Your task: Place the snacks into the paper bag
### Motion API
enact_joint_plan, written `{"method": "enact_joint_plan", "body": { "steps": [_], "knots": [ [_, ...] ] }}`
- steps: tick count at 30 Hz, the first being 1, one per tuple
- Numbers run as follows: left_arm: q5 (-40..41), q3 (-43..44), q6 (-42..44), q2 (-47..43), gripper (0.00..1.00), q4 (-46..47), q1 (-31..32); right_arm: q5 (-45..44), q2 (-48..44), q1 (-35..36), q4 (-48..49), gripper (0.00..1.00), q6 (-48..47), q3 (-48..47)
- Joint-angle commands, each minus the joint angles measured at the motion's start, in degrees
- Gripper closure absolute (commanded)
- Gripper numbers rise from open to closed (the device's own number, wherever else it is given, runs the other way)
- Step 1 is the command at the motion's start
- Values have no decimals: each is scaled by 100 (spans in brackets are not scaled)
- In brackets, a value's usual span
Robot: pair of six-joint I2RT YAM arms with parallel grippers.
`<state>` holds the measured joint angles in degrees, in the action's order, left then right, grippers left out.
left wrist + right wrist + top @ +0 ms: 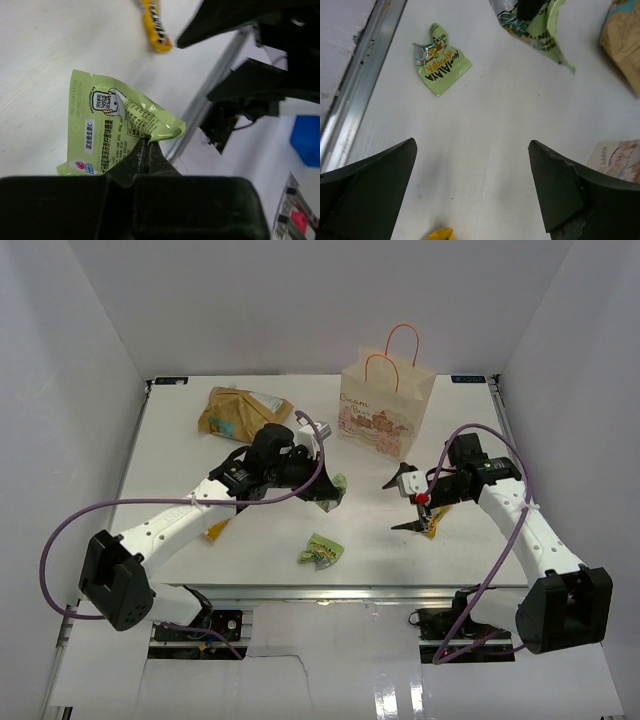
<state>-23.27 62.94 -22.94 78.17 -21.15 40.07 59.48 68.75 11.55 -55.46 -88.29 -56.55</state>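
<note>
My left gripper (326,490) is shut on a green packet (337,486), pinching its edge in the left wrist view (115,125), well above the table. A second green packet (322,550) lies near the front edge and also shows in the right wrist view (440,60). My right gripper (405,503) is open and empty (472,144), over a yellow bar (432,523). Another yellow bar (215,530) lies under my left arm. The big tan-gold bag (240,412) lies at the back left. The paper bag (385,405) stands upright at the back. The purple packet is out of view.
White walls enclose the table on three sides. A metal rail (355,85) runs along the front edge. The paper bag's lower corner (620,157) sits just behind my right gripper's fingers.
</note>
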Motion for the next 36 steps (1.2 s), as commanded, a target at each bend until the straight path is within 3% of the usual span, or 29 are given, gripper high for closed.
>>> {"method": "enact_joint_plan", "body": {
  "steps": [1, 6, 10, 13, 21, 23, 28, 29, 36],
  "knots": [
    [-2256, -194, 413, 162, 100, 629, -44, -68, 24, 356, 551, 2, -1208, -92],
    [-3131, -168, 158, 576, 100, 849, -35, -270, 244, 1234, 1554, 2, -200, -312],
    [-3193, -141, 9, 568, 100, 1138, -35, -621, 393, 1875, 1899, 4, 66, -269],
    [-3193, -89, -53, 541, 100, 1244, -44, -771, 481, 2122, 1934, 11, 145, -119],
    [-3035, -211, -149, 419, 96, 1367, -35, -982, 438, 2255, 2127, 53, 813, 22],
    [-2938, -264, -167, 366, 91, 1376, -35, -1035, 420, 2246, 2154, 62, 962, -22],
    [-2465, -238, -132, 102, 61, 1228, -44, -1053, 315, 2255, 2119, 74, 1138, -31],
    [-2342, -212, -106, 50, 56, 1175, -44, -1062, 280, 2246, 2118, 81, 1191, -22],
    [-585, -193, 351, -749, 27, 507, -52, -1141, -37, 2072, 2118, 89, 1795, -179]
  ]
}}
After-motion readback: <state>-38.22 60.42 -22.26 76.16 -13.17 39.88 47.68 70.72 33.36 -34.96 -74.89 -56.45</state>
